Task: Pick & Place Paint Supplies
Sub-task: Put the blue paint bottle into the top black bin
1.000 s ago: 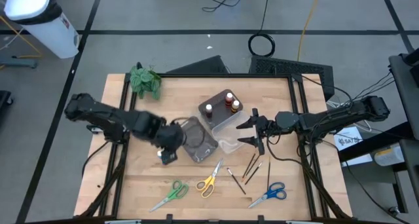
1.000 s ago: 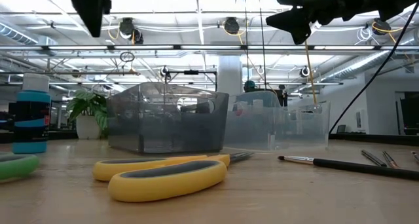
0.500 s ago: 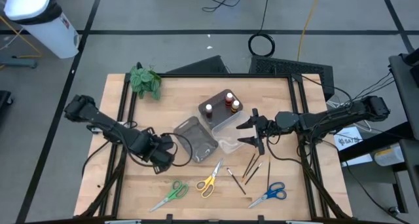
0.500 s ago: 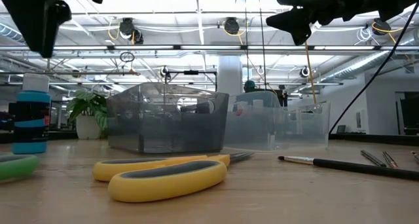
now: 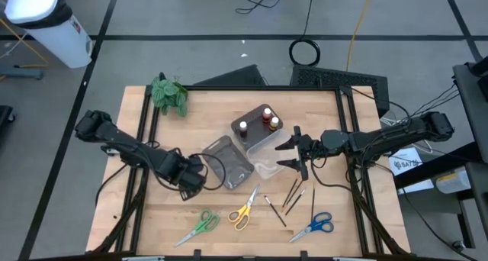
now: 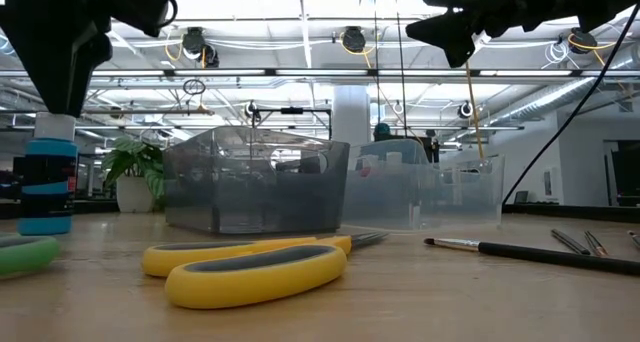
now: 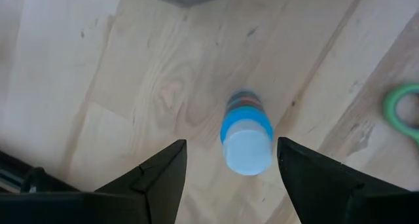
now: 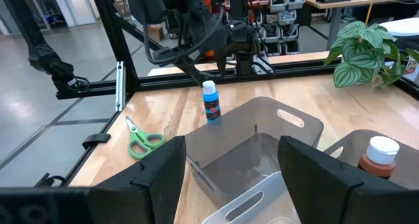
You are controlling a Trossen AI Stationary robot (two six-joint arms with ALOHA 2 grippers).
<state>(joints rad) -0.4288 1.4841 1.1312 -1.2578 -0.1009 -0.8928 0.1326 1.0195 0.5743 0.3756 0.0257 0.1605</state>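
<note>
Since a second ago the left gripper (image 5: 194, 182) has swung away from the grey tray (image 5: 226, 161) toward the table's near-left part and now hangs straight above the blue paint bottle (image 7: 247, 133), its jaws spread wide with nothing between them; the right gripper (image 5: 294, 153) has not moved. In the left wrist view the bottle stands upright on bare wood, its pale cap facing up between the two dark fingers (image 7: 157, 178), with clear wood on both sides of it. In the low view the bottle (image 6: 46, 182) stands apart from the grey tray (image 6: 255, 180), with open tabletop between them. The green scissors (image 5: 198, 224) lie near the bottle toward the front edge, and the yellow scissors (image 5: 245, 207) lie further right, both close to the table's front edge. The right gripper hovers unclenched and empty above the clear tray (image 5: 268, 156), at that tray's right side. White-capped bottles (image 5: 267, 120) sit in the brown tray (image 5: 255, 126) behind it. The brushes (image 5: 293, 194) and the blue scissors (image 5: 316, 224) lie in front of the right gripper, near the front-right edge. The leafy plant (image 5: 168, 94) stands at the far-left corner, well apart from both arms.
</note>
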